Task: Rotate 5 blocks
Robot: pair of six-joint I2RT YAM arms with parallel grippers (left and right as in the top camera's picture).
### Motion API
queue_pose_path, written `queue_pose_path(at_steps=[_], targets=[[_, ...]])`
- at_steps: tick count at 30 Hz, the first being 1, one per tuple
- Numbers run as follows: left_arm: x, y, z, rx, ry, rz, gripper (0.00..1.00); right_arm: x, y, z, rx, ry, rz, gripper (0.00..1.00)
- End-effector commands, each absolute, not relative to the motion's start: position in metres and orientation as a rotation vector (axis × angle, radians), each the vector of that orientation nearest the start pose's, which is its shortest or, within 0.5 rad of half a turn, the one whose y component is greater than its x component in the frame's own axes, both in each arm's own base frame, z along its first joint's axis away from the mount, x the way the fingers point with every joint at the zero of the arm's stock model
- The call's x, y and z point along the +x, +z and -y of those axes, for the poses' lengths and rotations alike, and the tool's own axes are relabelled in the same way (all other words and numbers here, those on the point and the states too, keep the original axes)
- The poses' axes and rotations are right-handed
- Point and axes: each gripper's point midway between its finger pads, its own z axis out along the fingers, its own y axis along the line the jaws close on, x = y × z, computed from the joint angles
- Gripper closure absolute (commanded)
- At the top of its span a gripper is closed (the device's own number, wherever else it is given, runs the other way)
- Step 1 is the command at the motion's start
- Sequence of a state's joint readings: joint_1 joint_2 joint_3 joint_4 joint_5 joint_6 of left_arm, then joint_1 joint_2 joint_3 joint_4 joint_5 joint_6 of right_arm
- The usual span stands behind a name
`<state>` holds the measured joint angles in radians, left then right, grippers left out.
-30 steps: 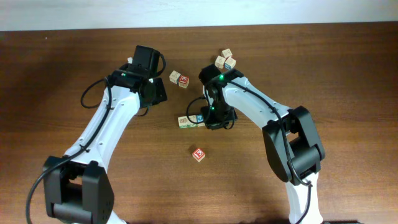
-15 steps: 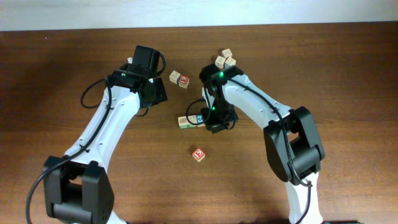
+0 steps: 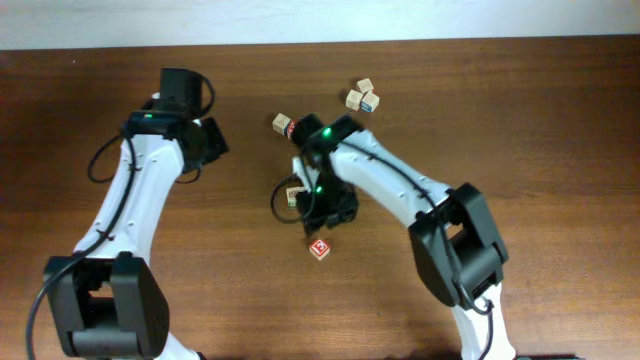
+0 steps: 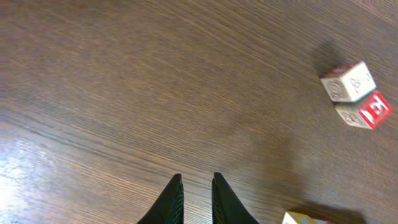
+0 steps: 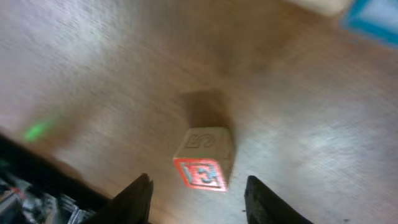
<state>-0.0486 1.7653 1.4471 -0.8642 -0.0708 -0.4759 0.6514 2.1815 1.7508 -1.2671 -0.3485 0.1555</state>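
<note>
A pale-wood cube with a red-marked face (image 5: 205,158) (image 3: 319,248) lies alone on the table. My right gripper (image 5: 200,190) (image 3: 323,226) hovers over it, open, with the cube just ahead of the gap and touching neither finger. A blue-marked block (image 5: 373,15) shows at that view's top right edge. Overhead, a pale block (image 3: 294,196) peeks out from under my right arm, which hides the other blocks of the task. My left gripper (image 4: 196,186) (image 3: 210,140) is over bare wood at the left, its fingers a narrow gap apart and holding nothing.
A separate pair, a plain cube (image 4: 349,81) and a red cube (image 4: 368,111), lies at the back (image 3: 287,125). A small cluster of cubes (image 3: 362,96) sits farther right. One block corner (image 4: 305,219) shows at the left wrist view's bottom edge.
My right arm moved left and toward the front, from the blocks to above the lone red-marked cube, and its jaws opened. My left arm swung left, away from the pair.
</note>
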Motion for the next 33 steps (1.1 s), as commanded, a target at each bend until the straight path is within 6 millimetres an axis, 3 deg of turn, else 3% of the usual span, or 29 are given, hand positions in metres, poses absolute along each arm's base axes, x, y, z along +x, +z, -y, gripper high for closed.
queue_pose_path(at_steps=[1,4,7,12,15,26,33], targets=[[0.411,0.127,0.004,-0.626,-0.08,-2.688,0.85,0.273,0.048,-0.275,-0.738,0.226,-3.249,0.49],[0.409,0.127,0.005,-0.627,-0.078,-2.695,0.86,0.275,0.045,-0.272,-0.699,0.173,-3.248,0.46],[0.409,0.127,0.005,-0.625,-0.078,-2.696,0.86,0.272,0.037,-0.272,-0.745,0.18,-3.239,0.37],[0.408,0.126,0.005,-0.627,-0.076,-2.703,0.87,0.261,0.03,-0.27,-0.852,0.178,-3.245,0.37],[0.408,0.126,0.005,-0.626,-0.076,-2.702,0.87,0.255,0.031,-0.278,-0.947,0.256,-3.225,0.37],[0.406,0.125,0.006,-0.623,-0.075,-2.708,0.89,0.252,0.028,-0.28,-0.977,0.251,-3.219,0.6],[0.405,0.125,0.006,-0.625,-0.073,-2.713,0.9,0.253,0.028,-0.273,-1.048,0.2,-3.201,0.65]])
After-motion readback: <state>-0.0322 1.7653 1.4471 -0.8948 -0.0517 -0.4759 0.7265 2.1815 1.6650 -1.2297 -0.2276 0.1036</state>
